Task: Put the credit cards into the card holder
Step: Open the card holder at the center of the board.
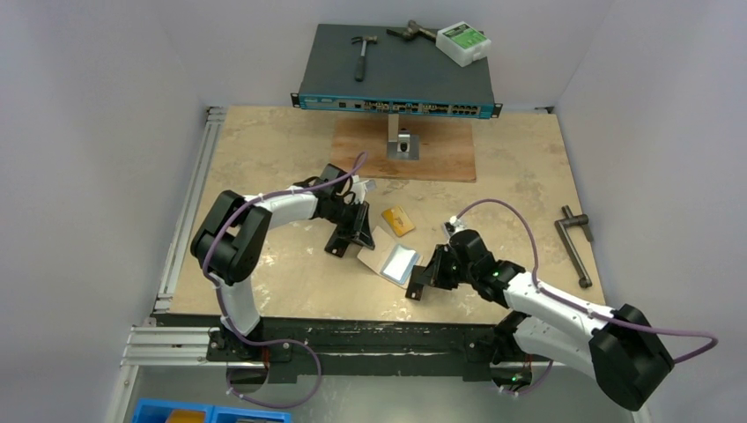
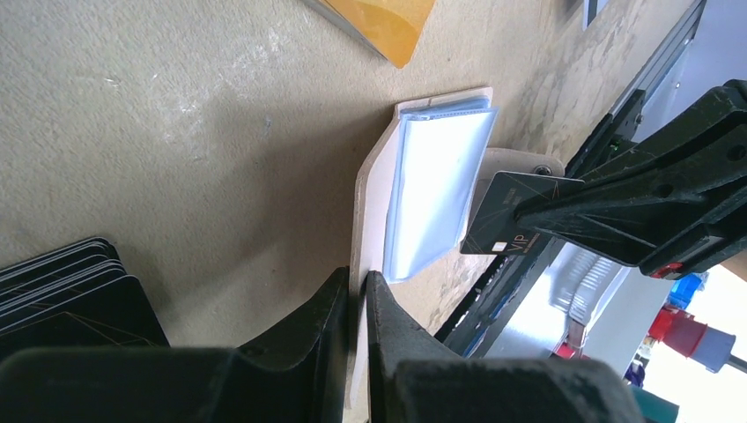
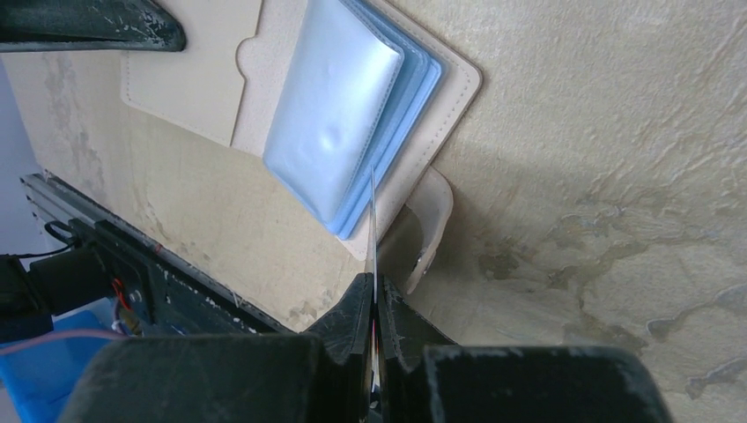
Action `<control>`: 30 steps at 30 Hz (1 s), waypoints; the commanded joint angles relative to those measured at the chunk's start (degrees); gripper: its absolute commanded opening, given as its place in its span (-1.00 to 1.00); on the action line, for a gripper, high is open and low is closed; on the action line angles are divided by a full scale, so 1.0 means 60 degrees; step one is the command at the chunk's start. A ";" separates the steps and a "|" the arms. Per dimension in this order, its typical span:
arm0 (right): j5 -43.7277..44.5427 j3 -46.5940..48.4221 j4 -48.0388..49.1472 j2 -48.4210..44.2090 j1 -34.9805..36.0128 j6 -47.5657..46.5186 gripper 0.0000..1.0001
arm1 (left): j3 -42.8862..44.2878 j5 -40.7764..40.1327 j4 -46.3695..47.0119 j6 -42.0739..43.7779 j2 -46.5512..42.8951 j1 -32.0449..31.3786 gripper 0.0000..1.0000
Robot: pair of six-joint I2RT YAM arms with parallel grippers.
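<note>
The card holder (image 1: 392, 258) lies open on the table, its beige cover (image 3: 198, 84) spread flat and its clear bluish pockets (image 2: 436, 198) facing up. My left gripper (image 2: 357, 284) is shut on the edge of the cover's left flap (image 1: 351, 245). My right gripper (image 3: 374, 286) is shut on a black credit card (image 2: 509, 216), which shows edge-on in the right wrist view. The card's far tip (image 3: 372, 189) sits at the near edge of the pockets. An orange-yellow card (image 1: 398, 220) lies just behind the holder. A stack of dark cards (image 2: 66, 286) lies beside my left fingers.
A network switch (image 1: 396, 75) stands at the back with a hammer (image 1: 361, 55) and a white box (image 1: 464, 41) on it. In front of it is a wooden board (image 1: 440, 154) with a metal bracket (image 1: 401, 141). A metal handle (image 1: 574, 242) lies at the right.
</note>
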 commanded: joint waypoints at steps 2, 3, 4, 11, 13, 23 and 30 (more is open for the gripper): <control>-0.0175 -0.0014 0.0555 0.0231 -0.0073 -0.0093 -1.00 | 0.0075 -0.0050 -0.0064 0.0244 -0.0333 -0.0158 -0.79; -0.0196 0.0006 0.0595 0.0279 -0.0093 -0.0111 -1.00 | 0.0088 -0.0056 -0.0056 0.0252 -0.0333 -0.0189 -0.79; -0.0221 0.0001 0.0646 0.0329 -0.0103 -0.0130 -1.00 | 0.0089 -0.0051 -0.0059 0.0252 -0.0320 -0.0205 -0.79; -0.0347 -0.0027 0.0853 0.0657 -0.0204 -0.0193 -1.00 | 0.0087 -0.0073 -0.0059 0.0322 -0.0404 -0.0264 -0.80; -0.0382 -0.0043 0.0884 0.0726 -0.0242 -0.0203 -1.00 | 0.0079 -0.0101 -0.0061 0.0338 -0.0444 -0.0266 -0.80; -0.0369 -0.0277 0.0472 0.0165 -0.0269 -0.0134 -1.00 | 0.0031 -0.0213 -0.0089 0.0385 -0.0494 -0.0281 -0.81; -0.0370 -0.0332 0.0550 0.0259 -0.0302 -0.0134 -1.00 | 0.0023 -0.0229 -0.0070 0.0383 -0.0582 -0.0293 -0.81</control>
